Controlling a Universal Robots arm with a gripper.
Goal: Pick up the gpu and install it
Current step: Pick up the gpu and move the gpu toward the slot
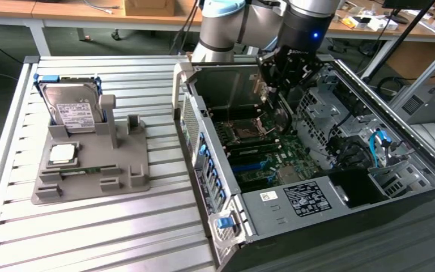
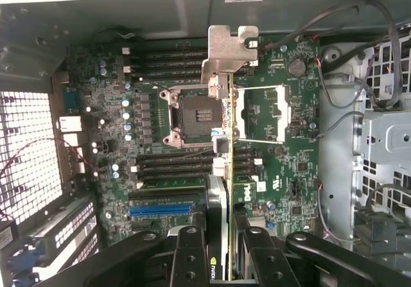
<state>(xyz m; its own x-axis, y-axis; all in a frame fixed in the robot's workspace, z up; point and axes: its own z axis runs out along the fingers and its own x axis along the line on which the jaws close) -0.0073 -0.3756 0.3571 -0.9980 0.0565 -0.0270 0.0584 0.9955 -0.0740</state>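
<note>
My gripper (image 1: 276,90) hangs inside the open computer case (image 1: 399,141), above the motherboard (image 1: 267,153). It is shut on the gpu (image 2: 224,171), a thin black card seen edge-on between the two black fingers (image 2: 190,256), with its silver-grey bracket (image 2: 230,51) at the far end. In the wrist view the card is held in the air over the processor socket (image 2: 199,115) and the memory slots. A blue expansion slot (image 2: 160,208) lies on the board beside the fingers. In the exterior view the gpu (image 1: 281,113) points down from the gripper toward the board.
A grey holder tray (image 1: 89,181) on the slatted table at the exterior view's left carries a silver hard drive (image 1: 70,107), a processor chip (image 1: 63,153) and a green memory stick (image 1: 81,170). Drive cages and cables (image 2: 379,107) line the case beside the motherboard.
</note>
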